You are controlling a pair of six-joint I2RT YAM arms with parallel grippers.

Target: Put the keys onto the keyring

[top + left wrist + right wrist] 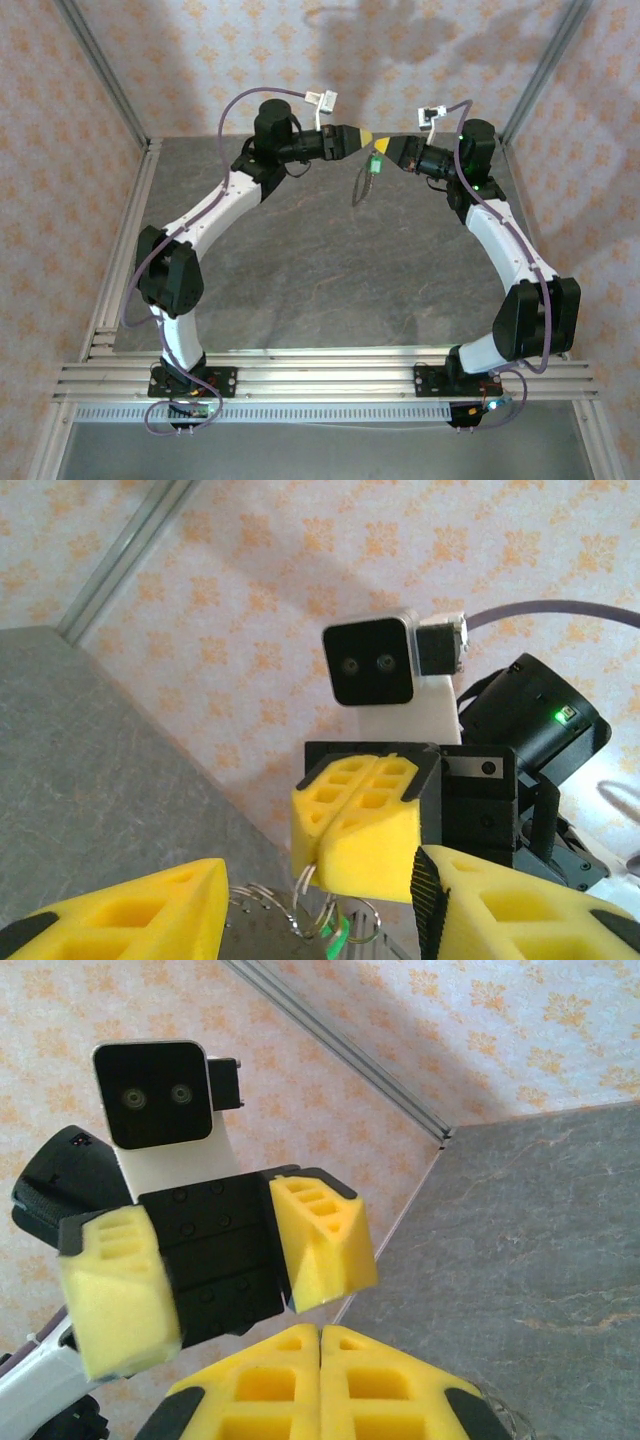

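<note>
In the top view my two grippers meet tip to tip high above the far middle of the table. My right gripper (387,150) is shut on the keyring (362,185), a thin loop that hangs down from its yellow fingers. In the left wrist view the keyring (300,885) shows as thin silvery wire coils pinched under those shut fingers (360,825). The green head of the key (340,935) sits among the coils. My left gripper (320,905) is open, with one finger on each side of the coils and not touching them. The right wrist view shows my right gripper (320,1335) shut.
The grey table (300,260) lies below both arms. Patterned walls and aluminium frame posts (100,70) close in the back and sides. The left arm's fingers (320,1240) stand spread right in front of the right wrist camera.
</note>
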